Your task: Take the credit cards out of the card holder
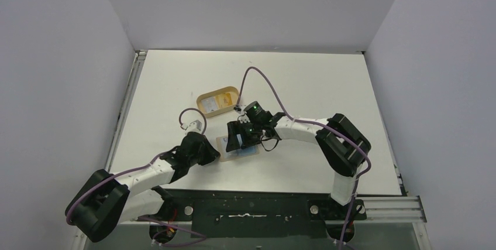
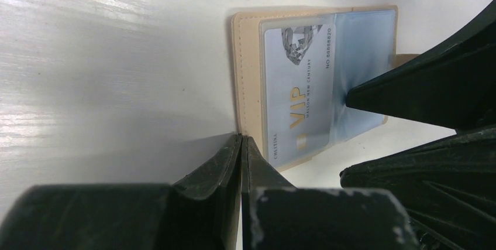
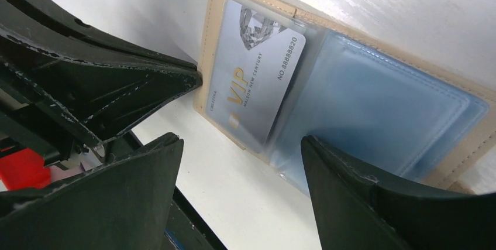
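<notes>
Tan and leather-like, the card holder (image 1: 237,153) lies opened flat on the white worktop (image 1: 321,86), near its front edge and between the two claws. Its long axis runs left to right across the worktop, slightly tilted, with clear plastic sleeves (image 3: 374,109) facing up. A little snap tab (image 2: 406,58) sticks out from the edge of the half nearer the right arm.

One light blue credit card (image 2: 298,92) sits in the half nearer the left arm. Its long axis lies crosswise to the holder's, so the gold "VIP" lettering runs along the card toward the far edge of the holder, where the diamond print and number are (whether the card is fully tucked under the plastic cannot be told).

The left claw (image 2: 241,144) is pressed together with no gap between its fingers, and its tip touches the holder's outer tan edge on the card side. In the right wrist view it (image 3: 196,79) comes in as a dark wedge meeting that same edge.

The right claw (image 3: 240,144) is spread wide above the holder and pinches nothing. One of its fingertips (image 2: 357,96) rests on the empty blue-tinted sleeve just beside the card, while the other hangs over bare worktop off the holder's near edge.

Farther back stands an oval tan tray (image 1: 217,100) with a yellow inside, well apart from the holder.
</notes>
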Controlling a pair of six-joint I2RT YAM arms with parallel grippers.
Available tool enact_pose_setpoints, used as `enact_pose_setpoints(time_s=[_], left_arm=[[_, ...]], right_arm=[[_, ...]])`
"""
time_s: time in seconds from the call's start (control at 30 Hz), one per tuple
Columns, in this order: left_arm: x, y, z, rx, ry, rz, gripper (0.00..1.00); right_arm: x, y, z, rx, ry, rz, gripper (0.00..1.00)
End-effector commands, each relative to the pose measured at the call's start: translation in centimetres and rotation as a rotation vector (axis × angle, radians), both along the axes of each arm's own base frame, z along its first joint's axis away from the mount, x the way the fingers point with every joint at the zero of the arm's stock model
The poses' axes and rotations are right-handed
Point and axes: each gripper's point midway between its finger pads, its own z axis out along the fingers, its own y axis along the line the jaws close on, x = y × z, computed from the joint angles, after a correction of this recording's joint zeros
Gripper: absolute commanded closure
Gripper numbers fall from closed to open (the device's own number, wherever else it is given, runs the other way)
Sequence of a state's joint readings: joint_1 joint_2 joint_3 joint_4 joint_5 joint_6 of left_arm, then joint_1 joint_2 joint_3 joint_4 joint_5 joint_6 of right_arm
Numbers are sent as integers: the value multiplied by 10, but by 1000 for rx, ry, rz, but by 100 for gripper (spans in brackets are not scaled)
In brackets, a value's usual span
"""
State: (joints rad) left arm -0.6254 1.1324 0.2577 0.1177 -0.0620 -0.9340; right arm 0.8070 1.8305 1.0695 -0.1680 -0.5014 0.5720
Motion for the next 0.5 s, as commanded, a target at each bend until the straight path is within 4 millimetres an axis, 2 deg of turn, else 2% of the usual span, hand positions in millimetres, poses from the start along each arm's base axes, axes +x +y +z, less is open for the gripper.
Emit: enact_pose_setpoints(time_s=[0.0, 0.2, 0.47], left_arm=[[-8, 17, -18, 76, 44, 26, 100], [-9, 17, -21, 70, 50, 33, 100], [-9, 19, -20, 72, 41, 37, 100]], right_arm=[[12, 5, 5, -11, -72, -47, 23], [3, 16, 0, -38, -71, -27, 23], [-9, 33, 9, 36, -21, -6, 23]])
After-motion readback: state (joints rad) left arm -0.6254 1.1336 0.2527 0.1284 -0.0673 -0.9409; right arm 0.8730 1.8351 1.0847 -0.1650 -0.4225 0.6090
